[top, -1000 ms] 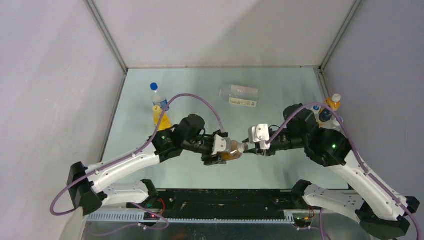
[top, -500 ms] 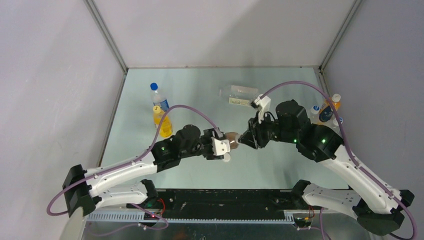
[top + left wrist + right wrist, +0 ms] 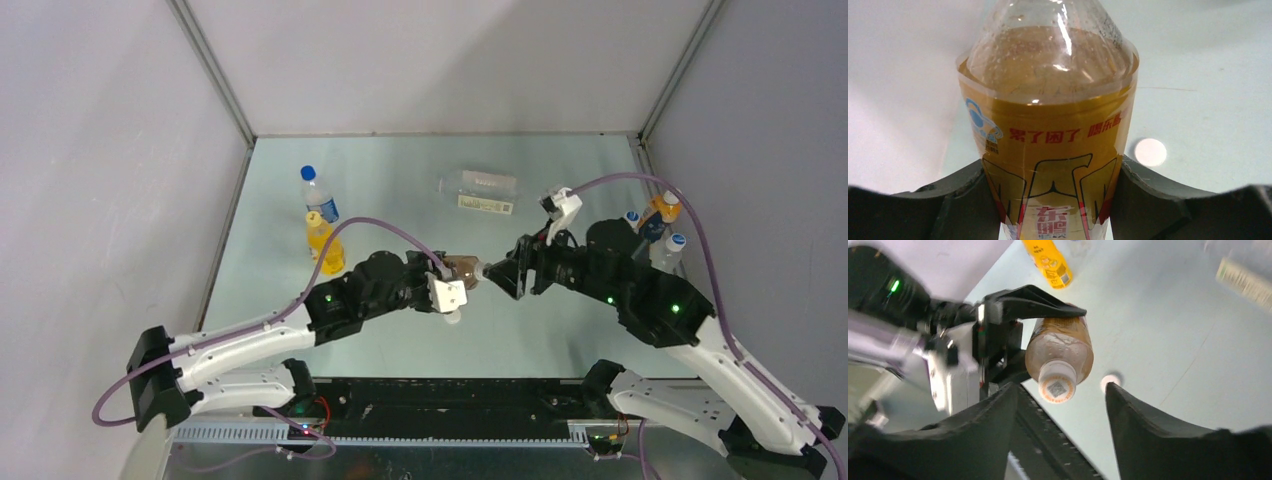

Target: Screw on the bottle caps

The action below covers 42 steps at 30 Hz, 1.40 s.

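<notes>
Twice confirmed, by top and left wrist views: left gripper (image 3: 1053, 197) clamped round the labelled body of the brown bottle (image 3: 1050, 125), held level above the table (image 3: 400, 170) at mid-frame. Found white cap (image 3: 1055, 385) seated on the bottle mouth; cannot tell how tightly. Found right gripper (image 3: 1060, 395) spread wide, fingers (image 3: 993, 415) either side of that cap, clear of it. Noted second cap (image 3: 1150, 151) loose on the table, lower right of left wrist view. Noted clear bottle (image 3: 478, 183) on its side, upper centre of top view.
</notes>
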{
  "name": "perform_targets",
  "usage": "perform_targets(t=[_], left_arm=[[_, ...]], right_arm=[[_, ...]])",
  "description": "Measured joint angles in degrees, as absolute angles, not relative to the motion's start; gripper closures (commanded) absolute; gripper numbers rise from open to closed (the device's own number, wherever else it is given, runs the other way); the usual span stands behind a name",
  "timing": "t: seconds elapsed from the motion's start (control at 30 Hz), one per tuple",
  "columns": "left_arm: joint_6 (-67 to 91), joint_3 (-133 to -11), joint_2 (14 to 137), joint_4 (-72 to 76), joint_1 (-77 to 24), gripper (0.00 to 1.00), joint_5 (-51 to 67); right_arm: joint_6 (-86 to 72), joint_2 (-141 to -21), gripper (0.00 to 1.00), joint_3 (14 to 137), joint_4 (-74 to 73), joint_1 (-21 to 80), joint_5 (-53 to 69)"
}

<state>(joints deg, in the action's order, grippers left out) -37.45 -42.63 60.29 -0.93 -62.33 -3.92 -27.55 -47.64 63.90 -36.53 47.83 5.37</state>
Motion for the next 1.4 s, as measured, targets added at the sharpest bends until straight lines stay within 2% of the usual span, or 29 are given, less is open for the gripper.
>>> perform_targets(t=[0.07,0.2,0.43,0.67,1.0,1.1,1.23,1.33,1.4], left_arm=[[-36.86,-44.86,60.62,-5.37,-60.53,1.00,0.69],[-35.75,-48.53,61.41,-12.25,-56.86,1.00,10.13],[-34.59,-53.71,63.66,-21.80,-55.22,1.00,23.40],[-34.41,-56.84,67.46,-25.30,-55.20,1.00,29.30],[-34.46,-59.16,69.67,-27.64,-55.20,1.00,32.23],[-34.48,-59.57,69.89,-27.83,-55.20,1.00,32.75],[-34.72,-59.86,70.04,-28.67,-55.20,1.00,33.28],[-34.94,-59.86,70.06,-29.28,-55.20,1.00,33.36],[-34.89,-59.86,70.06,-29.32,-55.20,1.00,33.10]], right_arm=[[-20.27,-45.45,0.22,63.90,-35.92,47.72,7.18],[-3.40,-42.44,0.19,63.90,-36.75,47.72,13.17],[23.27,-40.88,0.20,63.90,-43.24,47.77,24.86],[34.76,-41.87,0.25,63.90,-45.25,47.77,30.70],[40.38,-44.80,0.45,63.90,-45.95,47.79,33.47],[41.01,-45.21,0.55,63.90,-46.22,47.79,33.65],[41.39,-45.84,0.73,63.90,-46.26,47.79,33.54],[40.82,-46.11,0.92,63.90,-46.24,47.77,33.34],[39.86,-46.24,1.00,63.90,-46.15,47.77,33.15]])
